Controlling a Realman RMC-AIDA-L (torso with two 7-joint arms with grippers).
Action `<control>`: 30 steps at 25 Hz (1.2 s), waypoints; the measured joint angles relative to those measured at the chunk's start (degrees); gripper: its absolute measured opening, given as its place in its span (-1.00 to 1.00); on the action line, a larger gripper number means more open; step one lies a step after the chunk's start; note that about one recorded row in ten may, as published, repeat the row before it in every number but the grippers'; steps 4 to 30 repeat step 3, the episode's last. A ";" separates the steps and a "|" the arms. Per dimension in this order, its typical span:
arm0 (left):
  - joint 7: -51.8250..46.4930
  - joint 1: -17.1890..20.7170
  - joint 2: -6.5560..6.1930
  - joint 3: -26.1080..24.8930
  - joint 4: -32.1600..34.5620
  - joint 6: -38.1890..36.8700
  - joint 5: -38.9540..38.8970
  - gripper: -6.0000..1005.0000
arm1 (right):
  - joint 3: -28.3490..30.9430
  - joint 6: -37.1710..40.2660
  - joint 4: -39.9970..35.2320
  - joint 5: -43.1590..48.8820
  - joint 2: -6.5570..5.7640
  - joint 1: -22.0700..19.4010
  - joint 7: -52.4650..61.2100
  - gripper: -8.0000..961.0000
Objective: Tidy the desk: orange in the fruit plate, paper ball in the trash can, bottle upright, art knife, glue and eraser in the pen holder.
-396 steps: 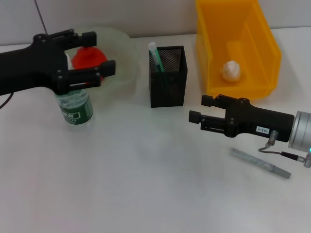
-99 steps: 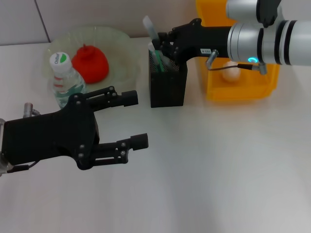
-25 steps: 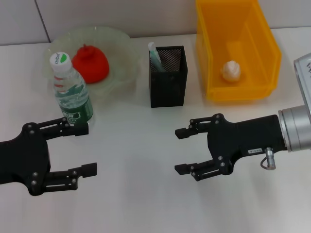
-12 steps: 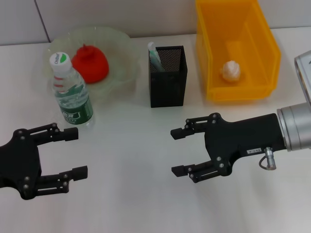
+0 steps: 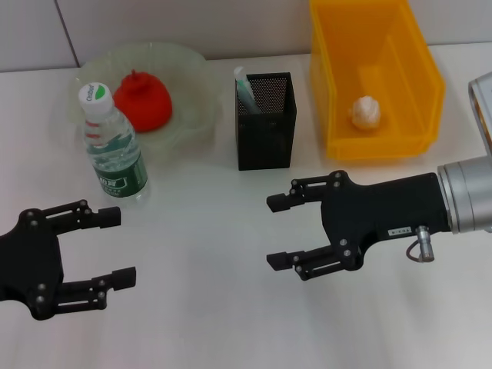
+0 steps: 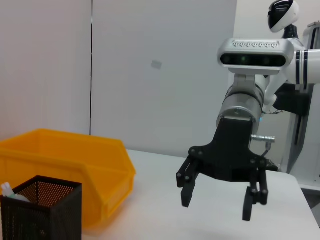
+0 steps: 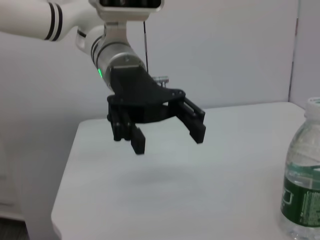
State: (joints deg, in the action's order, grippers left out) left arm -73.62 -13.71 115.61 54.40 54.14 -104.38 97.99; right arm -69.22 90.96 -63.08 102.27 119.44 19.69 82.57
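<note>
The orange (image 5: 143, 101) sits in the fruit plate (image 5: 192, 84), the paper ball (image 5: 366, 111) lies in the yellow bin (image 5: 421, 92) that serves as trash can, and the bottle (image 5: 114, 147) stands upright just beside the plate with its cap on. The pen holder (image 5: 265, 131) stands between plate and bin, a white-and-green stick poking out of it; what else is inside I cannot tell. Nothing loose shows on the desk (image 5: 231, 307), so I judge the tidying done, or nearly.

My left gripper (image 5: 100, 250) hovers low over the near left of the desk, fingers spread and empty. My right gripper (image 5: 288, 231) hangs in front of the holder, fingers apart, holding nothing — both pulled clear of the things, which suits a parking pose.
</note>
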 joint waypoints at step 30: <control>0.03 -0.01 0.02 -0.01 0.04 0.15 0.10 0.56 | -0.43 0.21 0.18 -0.54 0.00 0.06 0.57 0.60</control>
